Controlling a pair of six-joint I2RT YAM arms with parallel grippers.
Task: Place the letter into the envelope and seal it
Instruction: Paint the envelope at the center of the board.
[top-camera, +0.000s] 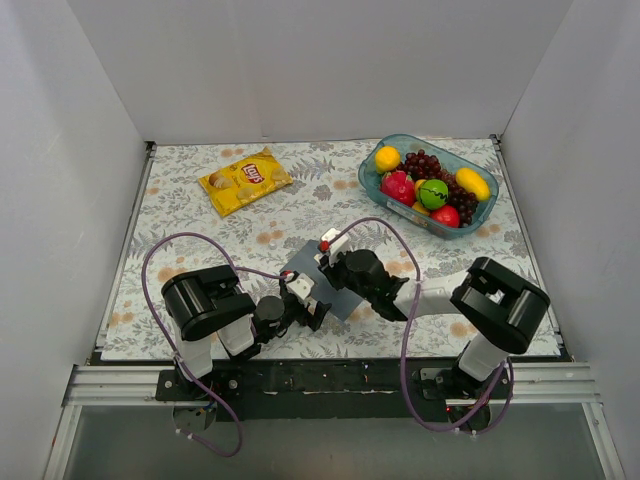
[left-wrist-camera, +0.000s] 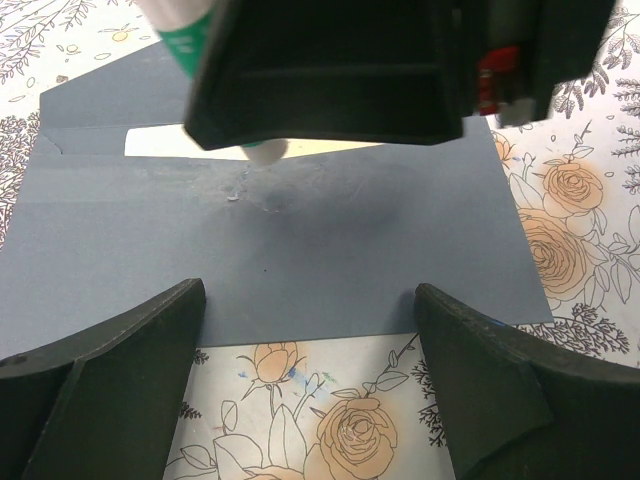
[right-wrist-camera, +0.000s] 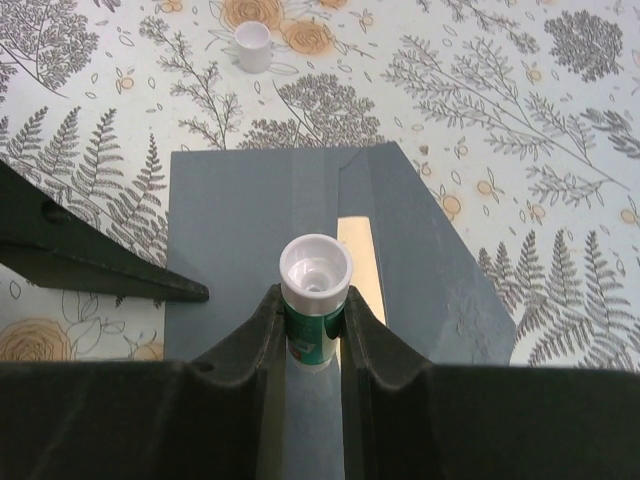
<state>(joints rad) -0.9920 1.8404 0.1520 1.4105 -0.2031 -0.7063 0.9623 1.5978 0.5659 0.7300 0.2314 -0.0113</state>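
Observation:
The grey-blue envelope (top-camera: 330, 295) lies flat between the arms, also seen in the left wrist view (left-wrist-camera: 300, 250) and the right wrist view (right-wrist-camera: 235, 220). Its flap (right-wrist-camera: 440, 270) is open and its body shows a glue smear. A cream strip of the letter (right-wrist-camera: 360, 265) shows in the envelope's mouth (left-wrist-camera: 170, 145). My right gripper (right-wrist-camera: 313, 320) is shut on a green and white glue stick (right-wrist-camera: 315, 285), whose tip (left-wrist-camera: 262, 150) is just above the envelope. My left gripper (left-wrist-camera: 310, 330) is open, its fingers (left-wrist-camera: 110, 370) at the envelope's near edge.
A white glue cap (right-wrist-camera: 253, 47) stands on the floral cloth beyond the envelope. A yellow crisp bag (top-camera: 245, 180) lies at the back left. A blue basket (top-camera: 372, 185) of fruit stands at the back right. White walls close in three sides.

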